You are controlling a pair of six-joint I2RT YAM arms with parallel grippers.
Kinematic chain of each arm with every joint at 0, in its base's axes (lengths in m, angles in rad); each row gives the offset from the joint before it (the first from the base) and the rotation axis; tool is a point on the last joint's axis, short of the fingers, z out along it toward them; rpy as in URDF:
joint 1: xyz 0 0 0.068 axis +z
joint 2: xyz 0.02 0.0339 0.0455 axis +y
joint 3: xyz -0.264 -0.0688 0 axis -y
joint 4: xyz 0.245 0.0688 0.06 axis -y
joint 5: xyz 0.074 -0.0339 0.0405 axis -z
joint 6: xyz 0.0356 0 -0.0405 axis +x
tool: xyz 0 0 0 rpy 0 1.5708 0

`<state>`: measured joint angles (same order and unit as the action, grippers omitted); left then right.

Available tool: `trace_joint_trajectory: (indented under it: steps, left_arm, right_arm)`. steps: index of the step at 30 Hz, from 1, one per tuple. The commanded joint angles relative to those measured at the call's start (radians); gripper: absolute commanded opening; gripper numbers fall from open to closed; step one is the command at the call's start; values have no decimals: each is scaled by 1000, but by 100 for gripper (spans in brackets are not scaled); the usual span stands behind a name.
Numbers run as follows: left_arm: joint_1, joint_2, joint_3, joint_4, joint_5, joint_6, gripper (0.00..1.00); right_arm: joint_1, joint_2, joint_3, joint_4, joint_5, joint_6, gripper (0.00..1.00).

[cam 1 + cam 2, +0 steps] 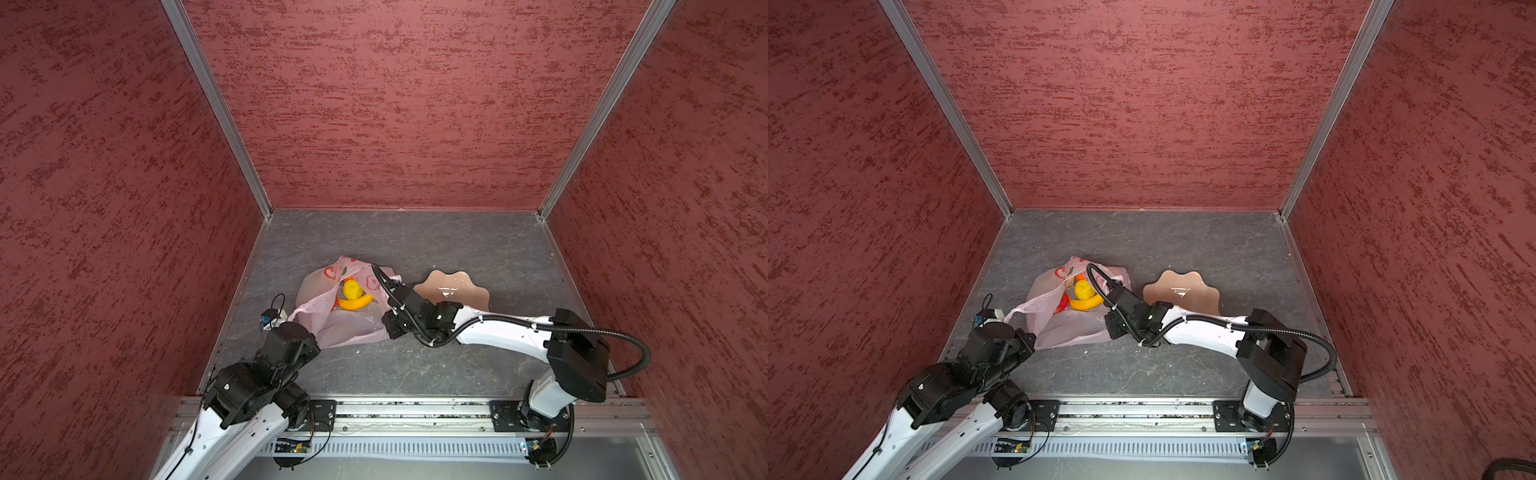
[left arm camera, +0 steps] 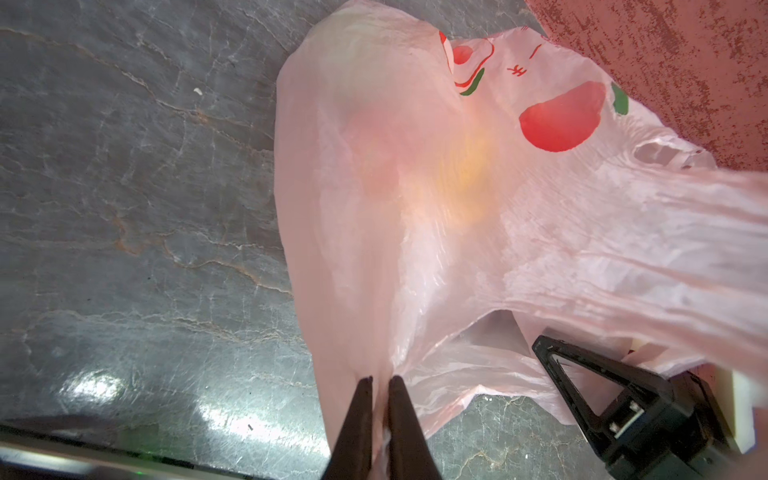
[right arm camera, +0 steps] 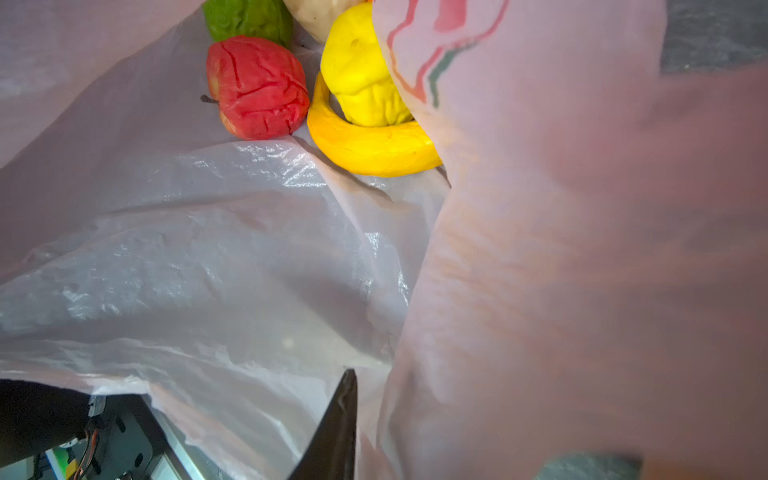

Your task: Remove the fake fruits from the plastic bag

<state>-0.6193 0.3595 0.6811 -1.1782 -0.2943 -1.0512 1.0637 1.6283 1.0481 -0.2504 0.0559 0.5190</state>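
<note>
While left end effector [image 2: 380, 380] clamps the bag [image 1: 345, 328], banana [image 1: 354, 304] crosswise inside, ends curling rearward, right end effector [image 1: 387, 325], grip unclear.

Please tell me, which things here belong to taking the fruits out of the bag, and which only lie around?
Belong: plastic bag; banana, yellow fruit, red fruit, green fruit, all inside it; left gripper, shut on the bag.
Lying about: peach wavy dish, empty; white crumb on the table.
</note>
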Motion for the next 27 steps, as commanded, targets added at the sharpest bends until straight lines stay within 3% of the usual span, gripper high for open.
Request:
trace_joint_trajectory:
  steps: [1,12,27]
  left_arm:
    - [-25,-13,37,-62,-47,-64,12]
    - [-37,57,60,-63,-71,-72,13]
    - [-35,146,74,12,-112,30,13]
  right_arm:
    - [22,-65,-41,19,15,47,24]
    - [35,-138,-79,-28,61,59,26]
    - [35,-147,50,-101,155,1,65]
